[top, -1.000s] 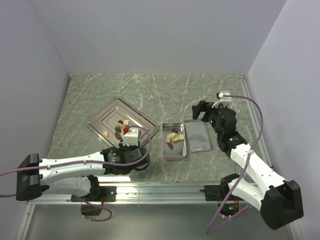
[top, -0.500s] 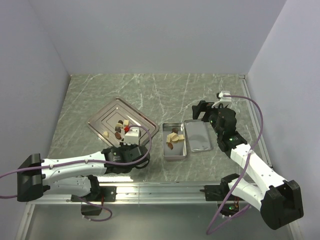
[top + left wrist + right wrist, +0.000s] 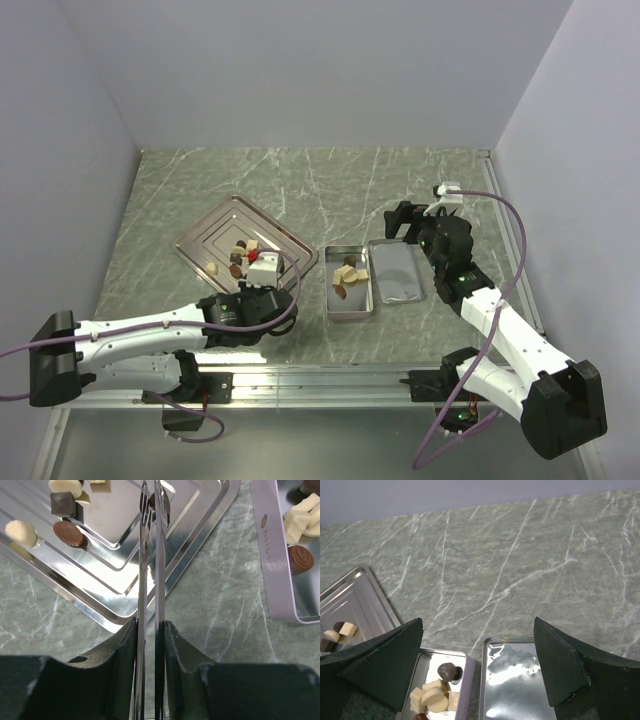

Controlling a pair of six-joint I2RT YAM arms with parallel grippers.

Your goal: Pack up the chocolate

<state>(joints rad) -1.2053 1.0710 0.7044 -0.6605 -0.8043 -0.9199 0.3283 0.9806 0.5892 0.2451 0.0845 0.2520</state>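
**Left tool in the tray, right one hanging wide**

Some chocolate (image 3: pixel 243 255) sits on the steel tray (image 3: pixel 205 238), more in the tin (image 3: pixel 350 305), with the lid (image 3: pixel 396 272) just right of it. Left tool (image 3: pixel 150 490) is narrow, its tips beside a dark piece (image 3: pixel 161 504); can't tell if it's gripped. Right tool (image 3: pixel 479 622) is wide and holds nothing, above tin and lid. The print on the tin's side is too small to read.

Small dark lettering runs along the outer wall of the rectangular silver tin (image 3: pixel 268 575); it is too small to read.
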